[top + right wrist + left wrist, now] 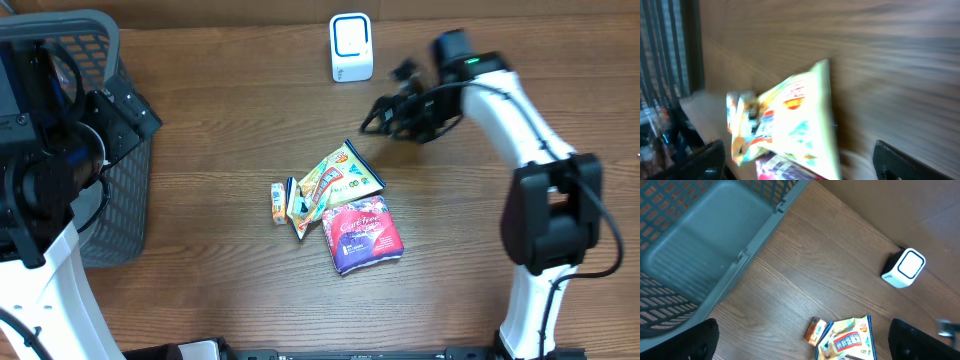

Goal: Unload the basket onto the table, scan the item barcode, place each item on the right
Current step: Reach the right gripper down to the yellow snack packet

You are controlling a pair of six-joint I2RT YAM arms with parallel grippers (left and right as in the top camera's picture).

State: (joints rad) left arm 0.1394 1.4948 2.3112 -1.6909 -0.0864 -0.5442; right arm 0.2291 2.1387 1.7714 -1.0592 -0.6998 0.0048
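Mid-desk, the yellow packet [340, 178] lies touching a red packet [362, 233], with an orange box [278, 200] just beside. The right gripper [372, 118] hovers near, fingers spread and empty, likely lining up a grab. The scanner [350, 47] waits at the far edge, with nothing between. The left gripper [810, 345], spread too, hangs by the basket [120, 210].

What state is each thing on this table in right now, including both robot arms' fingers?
Grey plastic mesh basket: something pale shows inside.
White box-shaped scanner: standing upright.
Yellow-green foil snack packet: lying on the table, not held.
Red plastic packet: lying flat, touching the yellow-green one.
Small orange carton: lying at the pile's edge.
Left arm's fingers: open, empty.
Right arm's fingers: open, empty.
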